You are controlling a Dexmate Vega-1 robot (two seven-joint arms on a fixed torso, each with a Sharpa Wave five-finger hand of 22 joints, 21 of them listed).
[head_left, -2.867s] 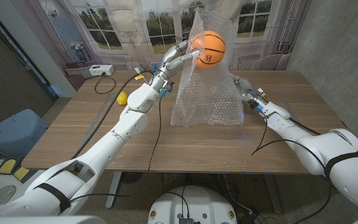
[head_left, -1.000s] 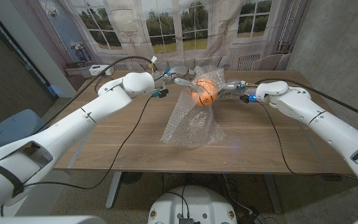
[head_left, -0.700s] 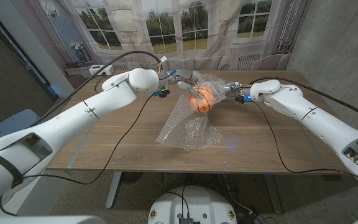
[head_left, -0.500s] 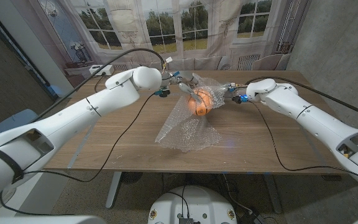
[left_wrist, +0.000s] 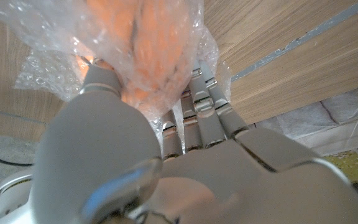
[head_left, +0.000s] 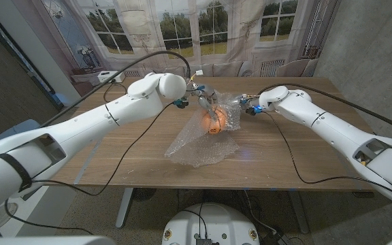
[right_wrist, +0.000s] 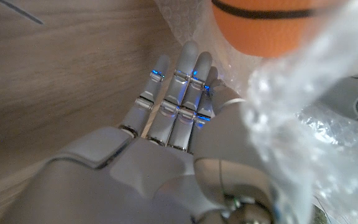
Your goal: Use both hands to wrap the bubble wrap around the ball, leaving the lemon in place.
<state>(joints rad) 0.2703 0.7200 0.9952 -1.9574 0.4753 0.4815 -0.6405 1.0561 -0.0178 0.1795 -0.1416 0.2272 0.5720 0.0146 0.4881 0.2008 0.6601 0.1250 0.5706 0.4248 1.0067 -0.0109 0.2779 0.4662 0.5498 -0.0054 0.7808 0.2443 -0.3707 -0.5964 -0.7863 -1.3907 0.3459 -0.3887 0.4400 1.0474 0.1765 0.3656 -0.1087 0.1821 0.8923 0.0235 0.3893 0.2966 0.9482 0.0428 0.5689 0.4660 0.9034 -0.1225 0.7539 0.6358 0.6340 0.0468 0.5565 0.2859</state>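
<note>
The ball [head_left: 213,120] is orange with black seams, like a small basketball, and sits inside a crumpled sheet of clear bubble wrap [head_left: 199,141] whose loose end trails across the wooden table [head_left: 298,146] toward the robot. The wrap bunches up around the ball and spreads into a flat, wrinkled skirt below it.

In the head view the left hand [head_left: 203,97] comes in from the far left side of the ball, fingers reaching down onto the wrap over it. The right hand [head_left: 242,104] is at the ball's right side, at the edge of the wrap; from here its grip is too small to make out.

The left wrist view shows what the head view hides: the left hand [left_wrist: 166,155] has its thumb and fingers [left_wrist: 201,118] pressed against the wrapped ball [left_wrist: 148,46], cupping it through the plastic. The right wrist view shows the right hand [right_wrist: 166,149] with fingers [right_wrist: 179,93] straight and close together, extended beside the ball [right_wrist: 266,25], with bubble wrap [right_wrist: 303,124] lying across its thumb side. I cannot tell if it pinches the wrap.
</note>
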